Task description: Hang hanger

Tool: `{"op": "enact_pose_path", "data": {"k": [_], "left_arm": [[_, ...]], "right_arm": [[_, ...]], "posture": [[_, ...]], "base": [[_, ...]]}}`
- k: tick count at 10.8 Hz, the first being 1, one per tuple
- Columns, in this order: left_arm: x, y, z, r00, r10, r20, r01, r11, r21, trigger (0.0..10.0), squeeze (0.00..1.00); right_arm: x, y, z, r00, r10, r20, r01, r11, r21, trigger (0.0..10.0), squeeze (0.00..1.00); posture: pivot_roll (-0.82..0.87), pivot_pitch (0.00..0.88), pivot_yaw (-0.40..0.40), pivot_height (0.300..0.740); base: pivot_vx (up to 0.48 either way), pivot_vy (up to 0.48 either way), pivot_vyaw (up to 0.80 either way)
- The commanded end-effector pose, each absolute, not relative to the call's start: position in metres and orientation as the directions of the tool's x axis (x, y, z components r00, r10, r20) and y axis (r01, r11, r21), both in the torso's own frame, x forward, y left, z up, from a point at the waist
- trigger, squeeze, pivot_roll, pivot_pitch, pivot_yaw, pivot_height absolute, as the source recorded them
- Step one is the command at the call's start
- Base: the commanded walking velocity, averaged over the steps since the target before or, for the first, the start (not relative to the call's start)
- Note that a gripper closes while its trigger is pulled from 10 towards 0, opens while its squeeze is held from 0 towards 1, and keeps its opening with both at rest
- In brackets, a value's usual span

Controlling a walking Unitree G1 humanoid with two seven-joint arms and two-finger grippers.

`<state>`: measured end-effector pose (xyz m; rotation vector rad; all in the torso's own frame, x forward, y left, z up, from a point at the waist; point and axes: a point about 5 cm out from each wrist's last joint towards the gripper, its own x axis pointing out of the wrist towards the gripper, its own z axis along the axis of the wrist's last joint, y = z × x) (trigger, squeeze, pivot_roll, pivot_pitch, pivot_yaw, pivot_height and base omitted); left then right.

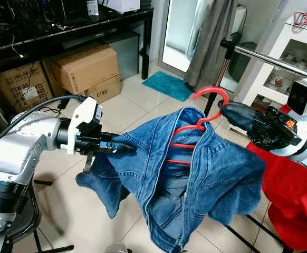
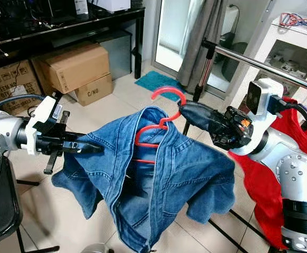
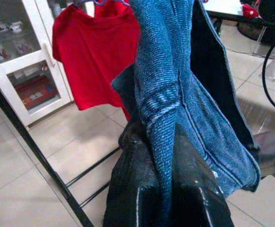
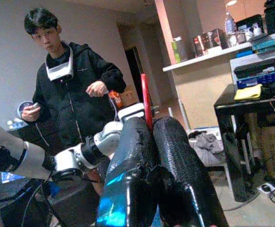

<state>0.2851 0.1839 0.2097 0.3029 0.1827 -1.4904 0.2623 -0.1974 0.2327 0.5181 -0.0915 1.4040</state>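
A red plastic hanger (image 1: 212, 94) carries a blue denim jacket (image 1: 206, 179) in mid-air before me. My right gripper (image 1: 223, 112) is shut on the hanger's neck, just under its hook, and the red hanger (image 4: 146, 101) rises between its black fingers (image 4: 173, 137). My left gripper (image 1: 130, 149) is shut on the jacket's shoulder fabric, and the denim jacket (image 3: 163, 94) is pinched between the fingers (image 3: 133, 165) in the left wrist view. A silver clothes rail (image 1: 272, 59) runs behind and above the hook, off to the right.
A red shirt (image 1: 293, 195) hangs on the rail at the right, beside a white cabinet (image 1: 280, 47). Cardboard boxes (image 1: 82, 68) sit under a black desk (image 1: 64, 26) at the back left. A person (image 4: 69, 101) in a black hoodie stands behind me.
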Motion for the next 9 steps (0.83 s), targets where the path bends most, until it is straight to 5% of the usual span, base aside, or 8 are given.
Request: {"op": "enact_pose_path", "data": {"k": [1,8,9], "left_arm": [[0.2885,0.1819,0.2215,0.087,-0.956,-0.281,0.989,0.05,0.136,0.0,0.0],[0.2913,0.1808,0.2233,0.096,-0.957,-0.276,0.988,0.058,0.143,0.0,0.0],[0.2913,0.1808,0.2236,0.096,-0.957,-0.274,0.988,0.058,0.144,0.0,0.0]], "right_arm": [[0.2605,-0.1966,0.2406,0.163,0.917,0.365,-0.963,0.066,0.262,0.0,0.0],[0.2626,-0.1932,0.2434,0.167,0.916,0.364,-0.965,0.076,0.251,0.0,0.0],[0.2644,-0.1876,0.2405,0.189,0.927,0.324,-0.966,0.117,0.23,10.0,0.0]], "posture": [[0.18,0.0,-0.051,0.74],[0.18,0.0,-0.049,0.74],[0.18,0.0,-0.049,0.74]], "base": [[0.0,0.0,0.0],[0.0,0.0,0.0],[0.0,0.0,0.0]]}}
